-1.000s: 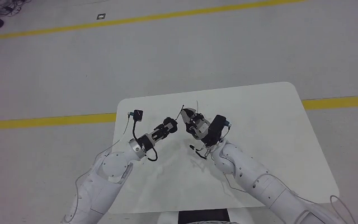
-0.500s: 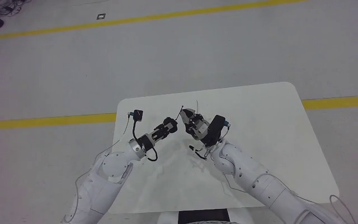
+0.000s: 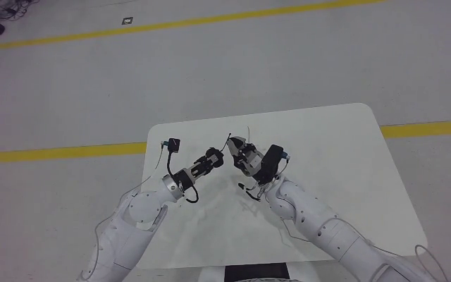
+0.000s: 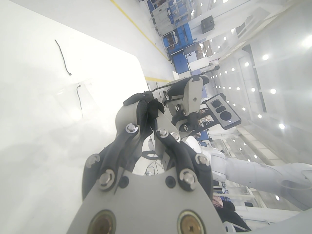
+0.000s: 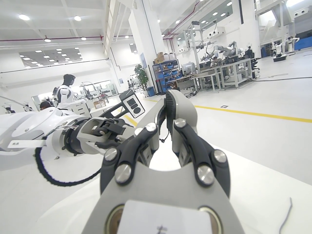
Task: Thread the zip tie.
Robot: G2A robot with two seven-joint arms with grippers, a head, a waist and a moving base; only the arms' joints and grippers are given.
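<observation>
A thin black zip tie (image 3: 226, 142) is held above the middle of the white table (image 3: 338, 155), between my two grippers. My left gripper (image 3: 213, 155) is shut, its black-wrapped fingertips (image 4: 145, 101) pinching a thin black strand. Facing it tip to tip, my right gripper (image 3: 236, 149) is also shut, pads pressed together (image 5: 167, 105). In the left wrist view the zip tie's strap (image 4: 160, 87) runs slantwise past the right gripper's fingers. A short black curl hangs beneath the right pads. How the two ends meet is hidden by the fingers.
Two loose zip ties (image 4: 63, 58) (image 4: 79, 97) lie on the table beyond the left gripper. Another loose zip tie (image 5: 285, 216) lies near the right arm. The table's far edge and rounded corner are close behind the grippers; bare tabletop stretches to the right.
</observation>
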